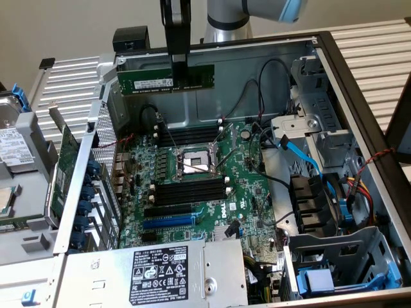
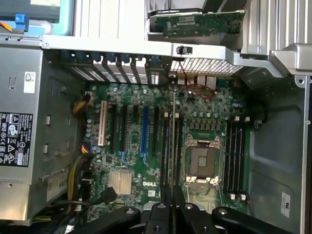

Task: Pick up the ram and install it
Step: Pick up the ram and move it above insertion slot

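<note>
Beige wall (image 1: 64,25) behind, open case (image 1: 244,70) below: exterior view has the gripper (image 1: 178,69) clamped on the ram (image 1: 144,81), high over the far side. Wrist view: ram (image 2: 174,141) edge-on above the slots (image 2: 165,146); best lowered level, parallel to one slot.

The ram (image 1: 144,81) above the motherboard (image 1: 247,186) in the case (image 1: 218,106)

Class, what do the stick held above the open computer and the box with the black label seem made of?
First, the ram: probably fibreglass circuit board, matte green coating, carrying black plastic-looking chips. Second, the power supply casing: likely sheet metal, dull grey with slight sheen and a screw in it.
</note>
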Controlling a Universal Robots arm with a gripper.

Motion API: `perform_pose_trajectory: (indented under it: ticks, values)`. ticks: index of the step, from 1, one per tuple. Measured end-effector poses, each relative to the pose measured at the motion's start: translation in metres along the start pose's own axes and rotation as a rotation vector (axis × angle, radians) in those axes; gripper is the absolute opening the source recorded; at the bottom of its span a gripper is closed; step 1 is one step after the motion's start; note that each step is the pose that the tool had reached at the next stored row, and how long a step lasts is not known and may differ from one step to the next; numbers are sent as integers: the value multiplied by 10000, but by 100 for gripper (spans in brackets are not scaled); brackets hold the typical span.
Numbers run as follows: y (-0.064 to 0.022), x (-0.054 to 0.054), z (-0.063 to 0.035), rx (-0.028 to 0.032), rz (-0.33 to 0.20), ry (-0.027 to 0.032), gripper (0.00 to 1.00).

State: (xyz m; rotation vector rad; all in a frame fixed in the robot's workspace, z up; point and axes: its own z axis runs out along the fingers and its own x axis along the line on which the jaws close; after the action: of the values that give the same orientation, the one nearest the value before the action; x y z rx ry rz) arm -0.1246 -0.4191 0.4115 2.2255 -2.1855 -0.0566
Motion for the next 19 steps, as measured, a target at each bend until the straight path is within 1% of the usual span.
perform_pose_trajectory:
  ticks: [2,4,5,6,13,18,19]
  values:
    - [-2,-37,11,50,-2,0,13]
    - [-7,-60,19,133,-2,2,13]
    - [-11,-63,24,162,-2,2,13]
    - [-16,-63,34,174,-3,-2,13]
    - [-73,-61,153,179,2,-76,13]
    - [-86,-60,243,179,3,-108,13]
    - [-88,-60,259,181,0,-138,13]
